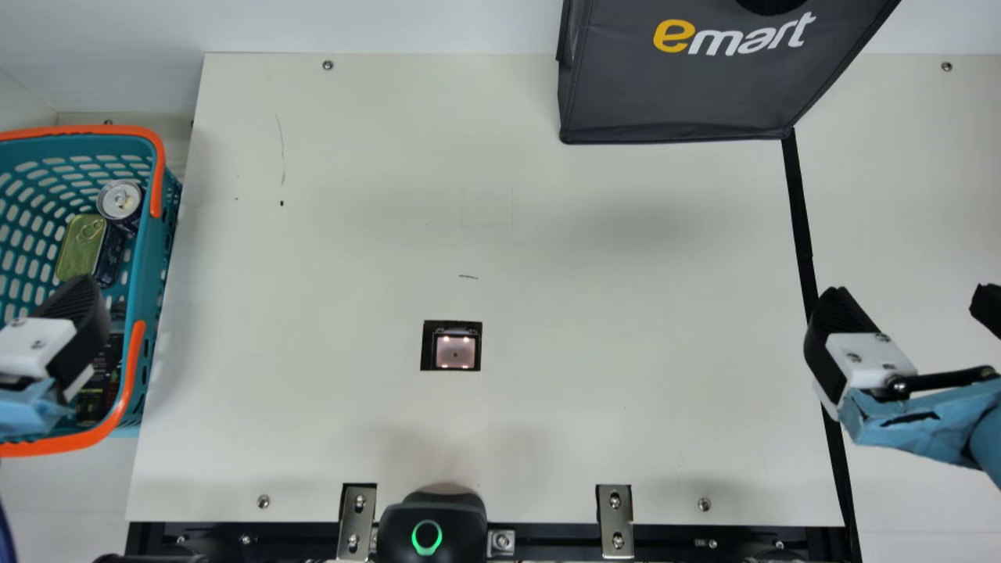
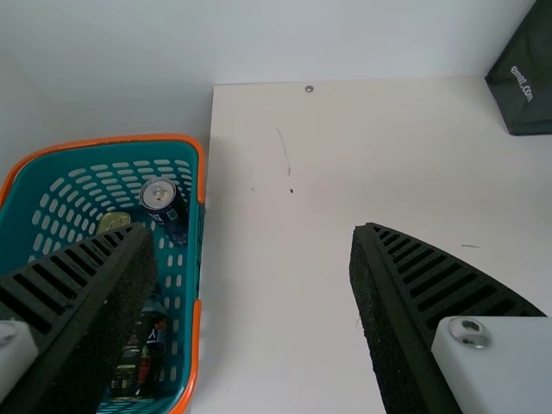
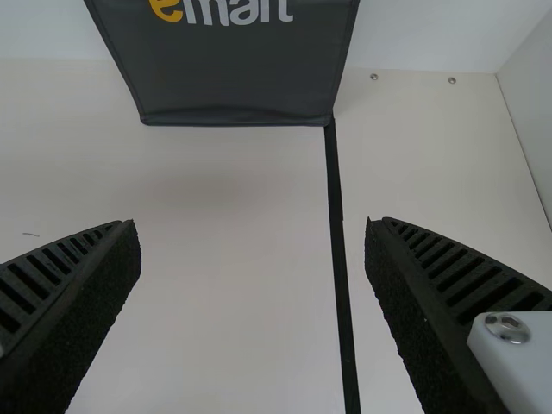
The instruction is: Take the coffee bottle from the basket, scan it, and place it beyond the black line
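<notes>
Over the basket's near part in the main view is my left gripper (image 1: 74, 317); in the left wrist view the left gripper (image 2: 250, 231) is open, its fingers wide apart with nothing between. A dark bottle with a printed label (image 2: 142, 354) lies in the basket, partly behind one finger; in the main view the dark bottle (image 1: 102, 383) is partly covered by that gripper. At the right, my right gripper (image 1: 911, 301) is open and empty above the black line (image 1: 799, 211); in the right wrist view the right gripper (image 3: 252, 226) spans the black line (image 3: 338, 241).
The teal basket (image 1: 141, 289) with orange handles also holds a can (image 1: 121, 202) and a yellow-topped tin (image 1: 80, 246). A scanner window (image 1: 456, 352) is set into the table (image 1: 626, 313). A dark grey bag (image 1: 672, 94) stands at the back, beside the line's far end.
</notes>
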Robot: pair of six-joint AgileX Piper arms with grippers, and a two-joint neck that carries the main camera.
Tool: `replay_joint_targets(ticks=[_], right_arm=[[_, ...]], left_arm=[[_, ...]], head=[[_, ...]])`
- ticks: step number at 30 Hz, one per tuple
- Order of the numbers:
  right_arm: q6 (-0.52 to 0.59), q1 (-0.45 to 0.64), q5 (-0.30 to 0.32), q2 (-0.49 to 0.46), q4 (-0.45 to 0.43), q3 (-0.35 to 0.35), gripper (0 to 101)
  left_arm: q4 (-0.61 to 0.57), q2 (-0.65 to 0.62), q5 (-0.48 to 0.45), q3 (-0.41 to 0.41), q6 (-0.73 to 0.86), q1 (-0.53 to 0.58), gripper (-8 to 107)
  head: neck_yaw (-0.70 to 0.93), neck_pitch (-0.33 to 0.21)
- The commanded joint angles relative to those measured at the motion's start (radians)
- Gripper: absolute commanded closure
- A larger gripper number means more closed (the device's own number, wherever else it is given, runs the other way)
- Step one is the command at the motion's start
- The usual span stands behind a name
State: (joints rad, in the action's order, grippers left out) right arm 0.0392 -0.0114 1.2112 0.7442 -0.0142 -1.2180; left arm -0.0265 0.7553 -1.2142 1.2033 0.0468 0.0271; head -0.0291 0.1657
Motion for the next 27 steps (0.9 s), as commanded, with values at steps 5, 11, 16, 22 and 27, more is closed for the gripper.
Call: replay_joint_targets(ticks=[5,11,16,22,27], right_arm=[[0.0,0.0,0.0,0.0,0.0,0.0,10],[0.0,0.0,0.0,0.0,0.0,0.0,10],[0.0,0.0,0.0,0.0,0.0,0.0,10],[0.0,0.0,0.0,0.0,0.0,0.0,10],[0.0,0.0,0.0,0.0,0.0,0.0,10]], left_arm=[[0.0,0.0,0.0,0.0,0.0,0.0,9],[0.0,0.0,0.0,0.0,0.0,0.0,9],[0.0,0.0,0.0,0.0,0.0,0.0,9],[0.0,0.0,0.0,0.0,0.0,0.0,9],[0.0,0.0,0.0,0.0,0.0,0.0,9]], head=[[0.118,-0.027],[0.258,-0.027],[0.351,-0.027],[0.351,-0.027],[0.351,-0.027]])
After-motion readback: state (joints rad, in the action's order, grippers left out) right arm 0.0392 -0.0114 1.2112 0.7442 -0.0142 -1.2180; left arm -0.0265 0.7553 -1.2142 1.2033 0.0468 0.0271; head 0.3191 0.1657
